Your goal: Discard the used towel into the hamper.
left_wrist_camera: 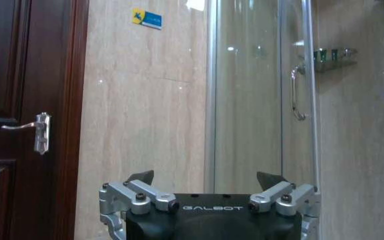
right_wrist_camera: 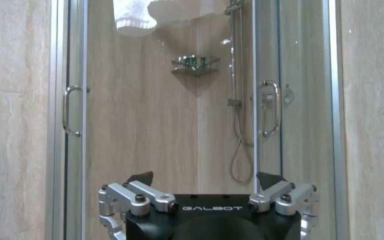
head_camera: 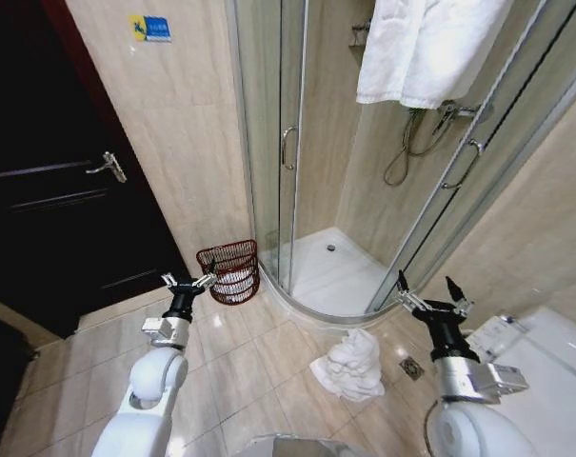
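A crumpled white used towel [head_camera: 349, 366] lies on the tiled floor in front of the shower. The hamper [head_camera: 229, 270], a small reddish-brown wire basket, stands against the wall left of the shower door. My left gripper [head_camera: 188, 282] is raised and open just left of the hamper, nothing between its fingers. My right gripper [head_camera: 428, 294] is also open and empty, up to the right of the towel. In the left wrist view the left gripper [left_wrist_camera: 205, 179] faces the wall; in the right wrist view the right gripper [right_wrist_camera: 205, 179] faces the shower glass.
A curved glass shower cabin [head_camera: 297, 143] fills the corner, with another white towel [head_camera: 426, 48] hung over its top. A dark wooden door [head_camera: 59, 200] is at the left. A floor drain [head_camera: 411, 367] sits right of the used towel, and a white fixture [head_camera: 545, 371] at the lower right.
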Robot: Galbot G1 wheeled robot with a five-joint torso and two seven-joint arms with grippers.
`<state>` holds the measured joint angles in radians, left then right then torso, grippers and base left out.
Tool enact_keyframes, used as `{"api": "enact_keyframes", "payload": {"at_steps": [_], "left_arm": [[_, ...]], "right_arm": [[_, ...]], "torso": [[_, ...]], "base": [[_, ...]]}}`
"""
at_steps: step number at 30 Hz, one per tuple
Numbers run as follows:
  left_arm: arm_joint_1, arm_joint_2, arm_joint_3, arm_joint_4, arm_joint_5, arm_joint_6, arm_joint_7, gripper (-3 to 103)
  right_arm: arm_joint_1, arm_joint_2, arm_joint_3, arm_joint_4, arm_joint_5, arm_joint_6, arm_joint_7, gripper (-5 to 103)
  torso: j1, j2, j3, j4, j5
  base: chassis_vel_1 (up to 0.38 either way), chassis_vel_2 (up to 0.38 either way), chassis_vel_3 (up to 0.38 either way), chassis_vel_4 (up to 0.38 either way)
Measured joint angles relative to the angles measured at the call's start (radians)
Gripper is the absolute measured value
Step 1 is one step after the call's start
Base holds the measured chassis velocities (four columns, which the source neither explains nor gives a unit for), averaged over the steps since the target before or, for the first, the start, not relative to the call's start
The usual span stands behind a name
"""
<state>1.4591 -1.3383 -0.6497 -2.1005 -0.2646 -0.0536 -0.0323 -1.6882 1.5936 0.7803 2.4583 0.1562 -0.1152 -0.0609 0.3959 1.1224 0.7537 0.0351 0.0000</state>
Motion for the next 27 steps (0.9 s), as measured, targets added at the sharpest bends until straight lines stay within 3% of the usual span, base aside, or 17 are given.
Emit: {"api": "enact_keyframes", "payload": {"at_steps": [27], "left_arm": [[-0.015, 0.025, -0.003, -0.036, -0.034, 0.027, -0.001, 100]], "right_arm": [[0.013, -0.025, 0.012, 0.013, 0.028, -0.017, 0.017, 100]], "torso": [[0.065, 0.144, 0.08, 0.0, 0.0]], "base": [[0.0, 0.0, 0.0, 0.0]]}}
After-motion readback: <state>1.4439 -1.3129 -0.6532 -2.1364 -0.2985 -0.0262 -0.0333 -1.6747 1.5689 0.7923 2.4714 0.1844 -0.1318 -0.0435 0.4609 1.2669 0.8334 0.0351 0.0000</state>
